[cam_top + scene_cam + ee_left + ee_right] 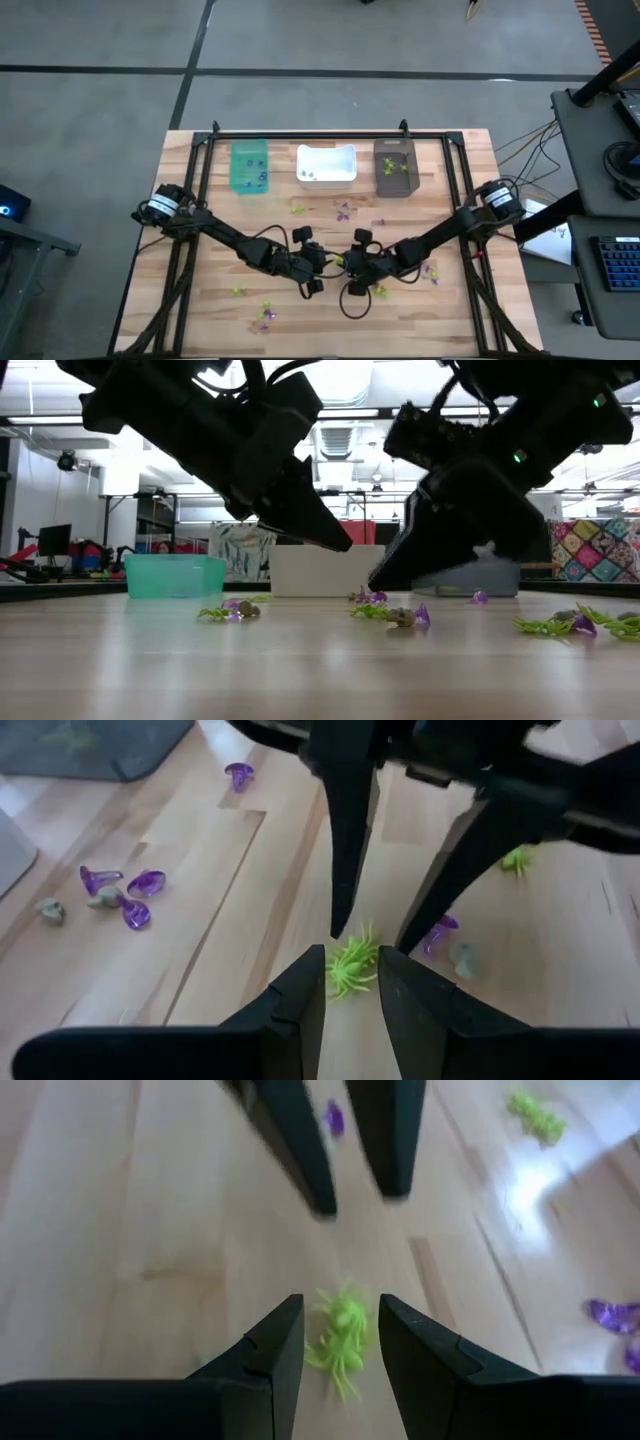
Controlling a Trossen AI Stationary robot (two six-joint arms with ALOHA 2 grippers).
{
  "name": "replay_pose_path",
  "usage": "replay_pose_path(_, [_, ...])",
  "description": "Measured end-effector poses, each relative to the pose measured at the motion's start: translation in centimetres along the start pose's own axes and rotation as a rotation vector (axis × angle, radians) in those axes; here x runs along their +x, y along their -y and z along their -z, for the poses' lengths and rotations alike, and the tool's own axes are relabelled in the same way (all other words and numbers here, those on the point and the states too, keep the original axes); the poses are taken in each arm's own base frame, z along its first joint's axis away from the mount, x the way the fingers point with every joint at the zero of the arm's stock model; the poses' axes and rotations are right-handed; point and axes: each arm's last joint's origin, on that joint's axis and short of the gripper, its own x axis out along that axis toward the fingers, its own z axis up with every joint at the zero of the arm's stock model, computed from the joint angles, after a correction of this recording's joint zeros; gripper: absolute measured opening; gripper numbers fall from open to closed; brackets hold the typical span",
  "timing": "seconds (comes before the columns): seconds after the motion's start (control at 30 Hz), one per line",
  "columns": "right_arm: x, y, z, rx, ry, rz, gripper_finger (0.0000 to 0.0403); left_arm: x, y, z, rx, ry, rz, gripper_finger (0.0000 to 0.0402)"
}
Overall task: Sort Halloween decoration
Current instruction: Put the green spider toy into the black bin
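The Halloween decoration is a scatter of tiny purple, lime-green and greyish trinkets on the wooden table. One lime-green spider (350, 966) (338, 1336) lies flat on the table at its middle. My left gripper (352, 972) (328, 262) and my right gripper (340, 1310) (348, 264) meet there tip to tip, both slanting down. Both are open, and the spider lies in the gap between each pair of fingertips. I cannot see any finger touching it.
A teal bin (250, 168), a white bin (326, 166) and a dark brown bin (396, 166) stand in a row at the far edge. Loose trinkets (343, 210) lie behind the grippers, near the front left (265, 315) and on the right (430, 272).
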Motion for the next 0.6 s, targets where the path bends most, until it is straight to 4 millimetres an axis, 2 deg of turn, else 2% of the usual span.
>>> replay_pose_path(0.43, [1.4,0.0,0.9,0.023,-0.019,0.017,0.0121,0.0,0.0,0.0,-0.001,0.003,0.001,0.0078])
replay_pose_path(0.6, [1.6,0.2,0.9,0.03,-0.021,0.021,0.0081,0.0,0.0,0.0,-0.001,0.003,0.001,0.0078])
